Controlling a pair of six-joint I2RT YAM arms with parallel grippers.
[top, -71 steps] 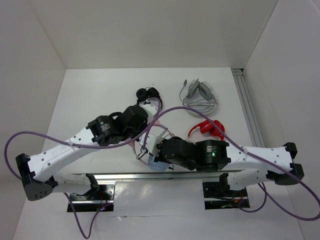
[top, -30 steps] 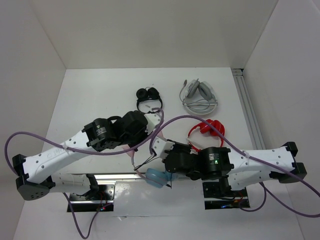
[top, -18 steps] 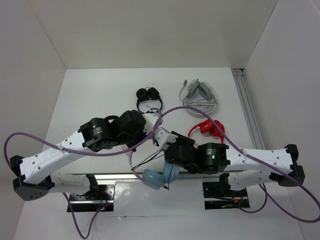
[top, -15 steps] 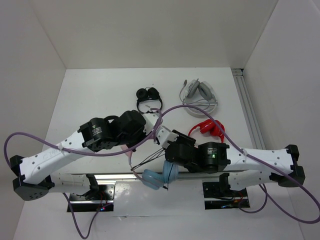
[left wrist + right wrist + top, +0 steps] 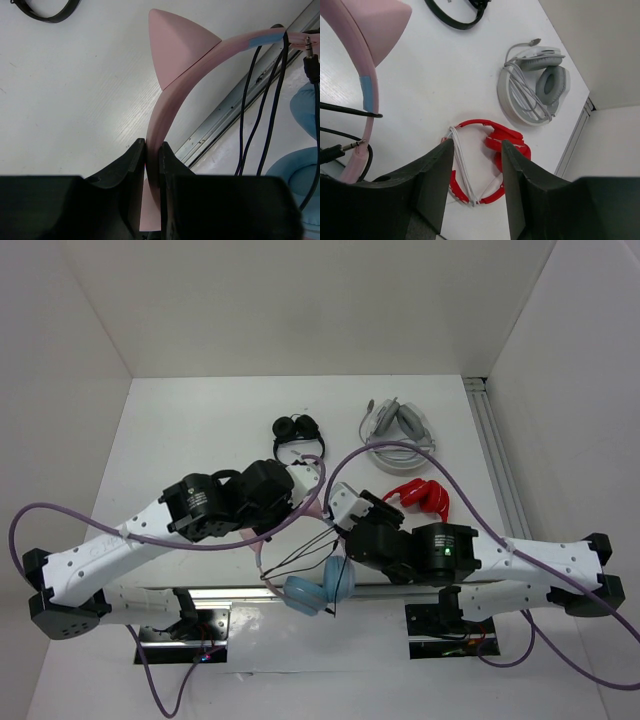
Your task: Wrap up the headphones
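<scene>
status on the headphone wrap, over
Left tool shut on headphones at pink band. Right tool open, empty. Cable draped over band, plug hanging loose. Red pair beside, not touching.

Pink headband (image 5: 159, 120), light blue ear cups (image 5: 305, 595), black cable (image 5: 311, 72), red headphones (image 5: 507, 137), white table (image 5: 445, 75)

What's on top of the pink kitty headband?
Thin black cable loops over the headband, plug dangling nearby. The left fingers cover the headband's lower part.
</scene>
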